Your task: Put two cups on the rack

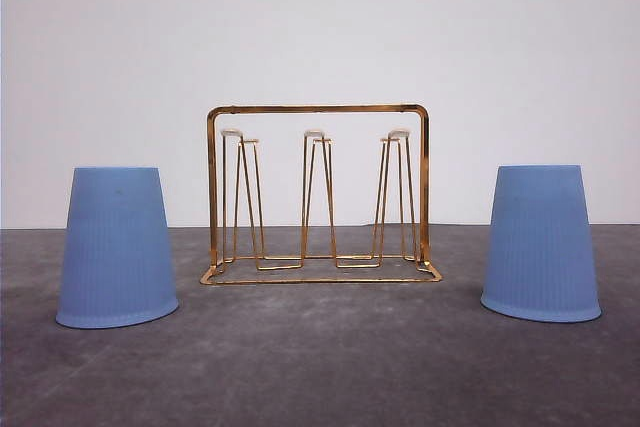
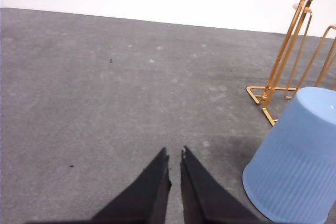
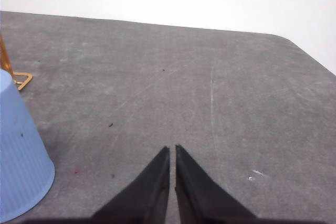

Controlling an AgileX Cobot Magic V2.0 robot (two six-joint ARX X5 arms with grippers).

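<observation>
Two blue cups, one (image 1: 117, 247) at 9 o'clock and one (image 1: 541, 243) at 3 o'clock, stand upside down flanking one gold rack (image 1: 318, 194) on the counter (image 1: 320, 367); left pincer (image 2: 175, 157) and right pincer (image 3: 172, 152) both pinched narrow, empty.

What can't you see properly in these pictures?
- Inside either cup: both stand mouth down, so their own walls hide it.
- The rack in the left wrist view: cut off by the picture's edge.
- The cup in the right wrist view: cut off by the edge.
</observation>
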